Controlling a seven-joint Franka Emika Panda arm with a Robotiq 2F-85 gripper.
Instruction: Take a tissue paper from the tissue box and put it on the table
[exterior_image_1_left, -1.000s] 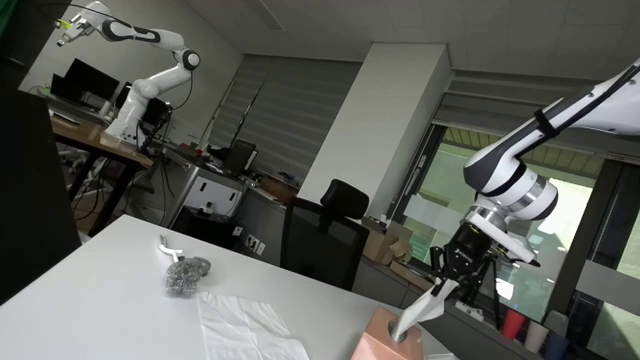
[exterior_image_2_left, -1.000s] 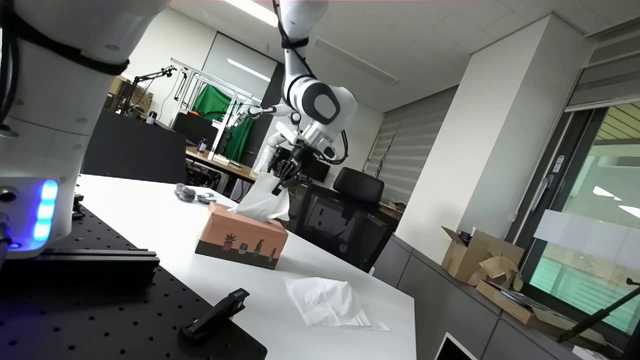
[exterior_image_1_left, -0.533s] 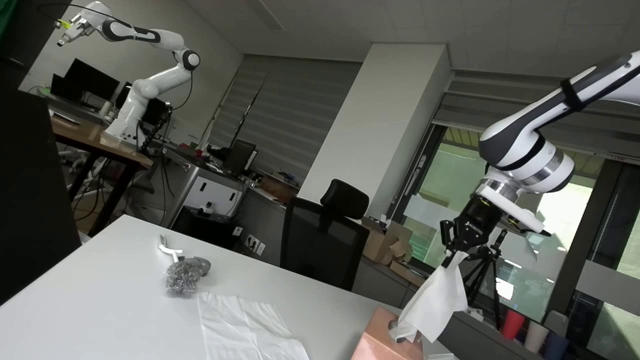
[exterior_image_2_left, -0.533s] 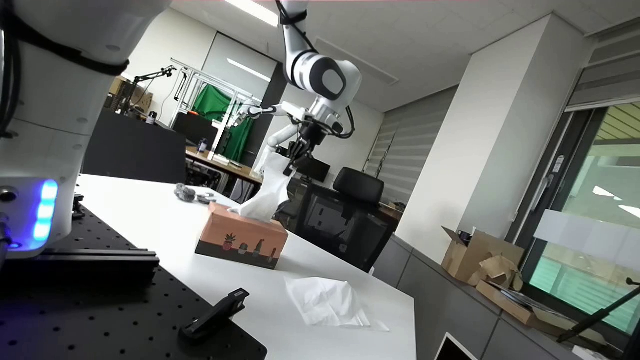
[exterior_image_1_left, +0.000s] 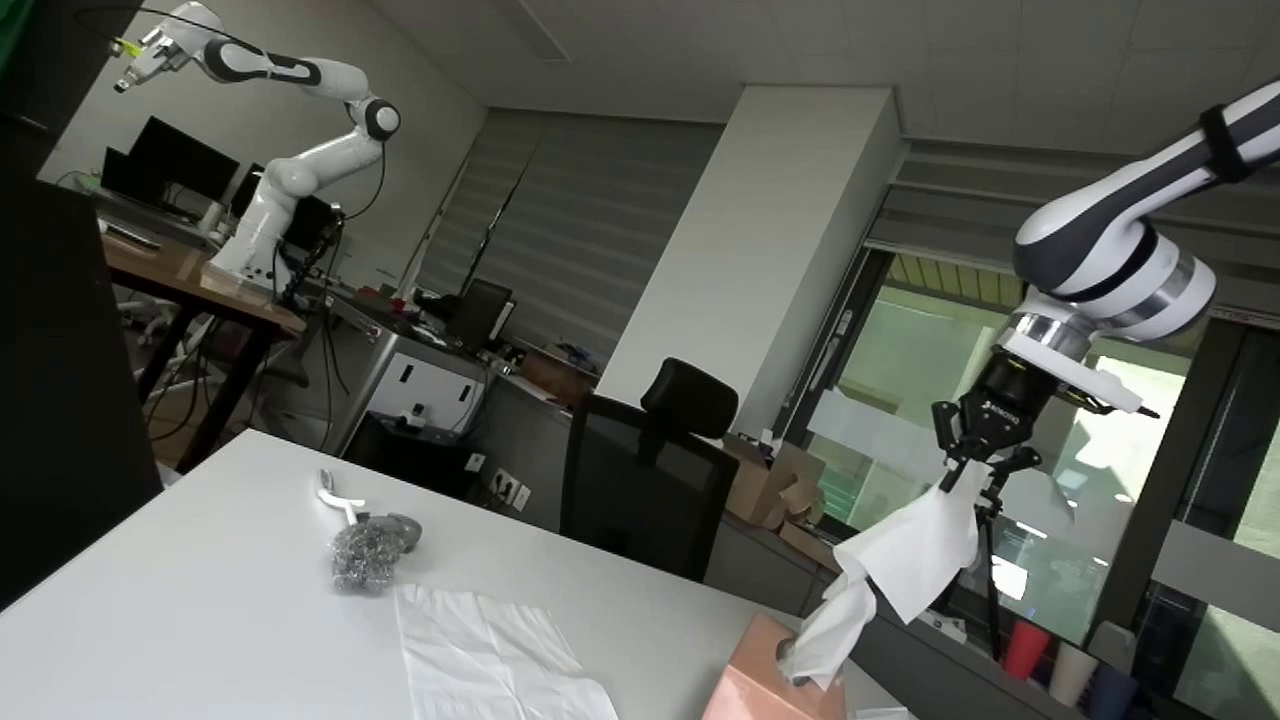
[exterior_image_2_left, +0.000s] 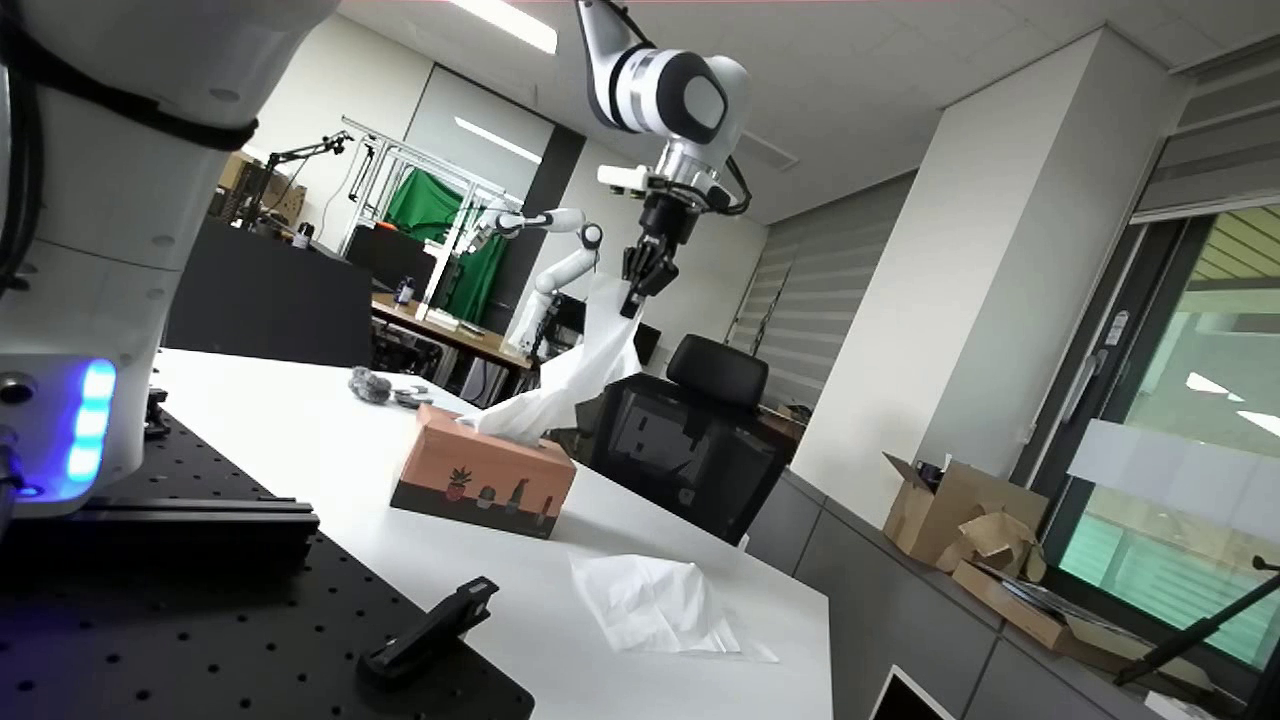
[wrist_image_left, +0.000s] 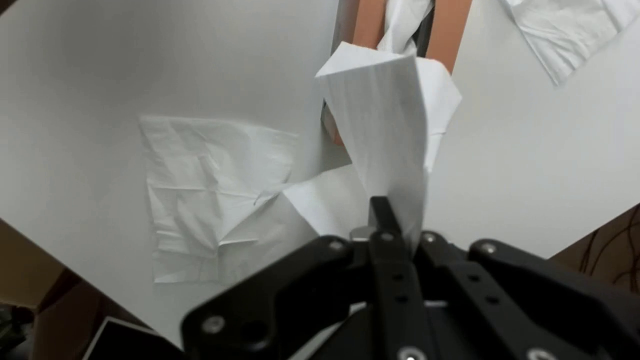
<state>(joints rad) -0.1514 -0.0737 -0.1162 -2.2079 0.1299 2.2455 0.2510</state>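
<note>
A white tissue (exterior_image_1_left: 912, 552) hangs on a slant in the air, its lower end in the top opening of the tissue box (exterior_image_2_left: 485, 475) and its upper end in the gripper (exterior_image_2_left: 633, 300). The upper part spreads into a broad fold; the lower part is narrower and bunched. Whether it is one sheet or two cannot be told. A second ago only a short length stood above the box; now much more is drawn out.

The gripper's fingers (wrist_image_left: 384, 212) are pinched together on the tissue. In both exterior views the gripper and the robot's arm (exterior_image_1_left: 1110, 240) have risen and shifted rightward, away from the box.

The box, salmon pink with small potted plants painted along a dark band, sits on the white table (exterior_image_1_left: 250, 560), unmoved. In the wrist view a creased tissue (wrist_image_left: 215, 195) lies flat to the left of the box, and another tissue (wrist_image_left: 567, 32), cut off by the edge of the view, to the right.

Well apart from the box, a fluffy grey object (exterior_image_1_left: 370, 550) lies on the table. Past the table's edge stands a black office chair (exterior_image_1_left: 650, 470); farther back, a second white arm (exterior_image_1_left: 295, 178) holds the same pose as before.
</note>
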